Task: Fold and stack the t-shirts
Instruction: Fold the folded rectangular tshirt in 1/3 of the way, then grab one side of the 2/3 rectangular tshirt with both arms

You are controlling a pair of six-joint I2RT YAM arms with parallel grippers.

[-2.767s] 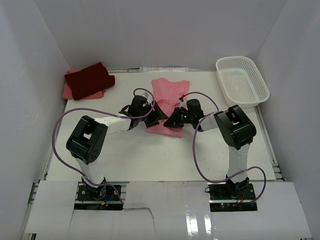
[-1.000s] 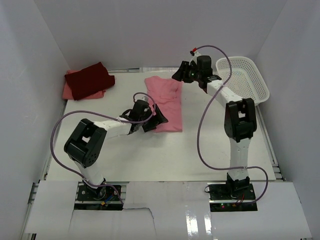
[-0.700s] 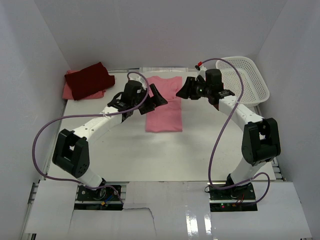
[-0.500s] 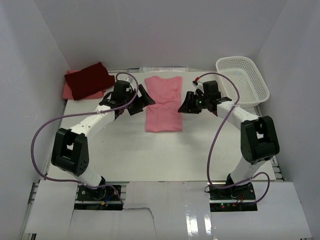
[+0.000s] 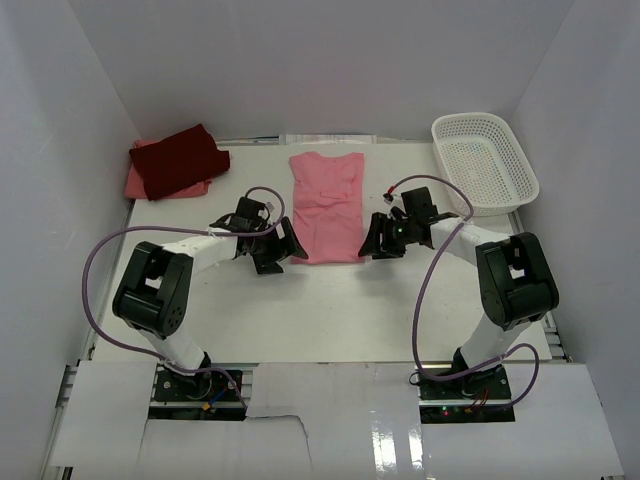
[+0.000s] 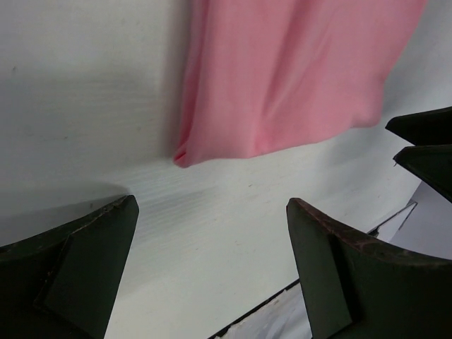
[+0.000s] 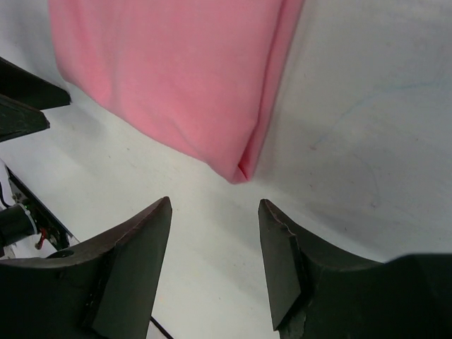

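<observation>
Table [image 5: 330, 300] strip between pink t-shirt [image 5: 326, 205] hem and spread left fingers [image 6: 70, 275], right fingers [image 7: 127, 275]

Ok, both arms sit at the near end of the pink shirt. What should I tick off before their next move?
1. Left gripper open: ok.
2. Right gripper open: ok.
3. Near corners of the light pink t-shirt lined up with each finger gap: ok.
4. Shirt lying as a flat strip: ok.
5. Fingertip height above the table: cannot tell.
6. Dark maroon t-shirt resting on the salmon t-shirt, far left: ok.
</observation>
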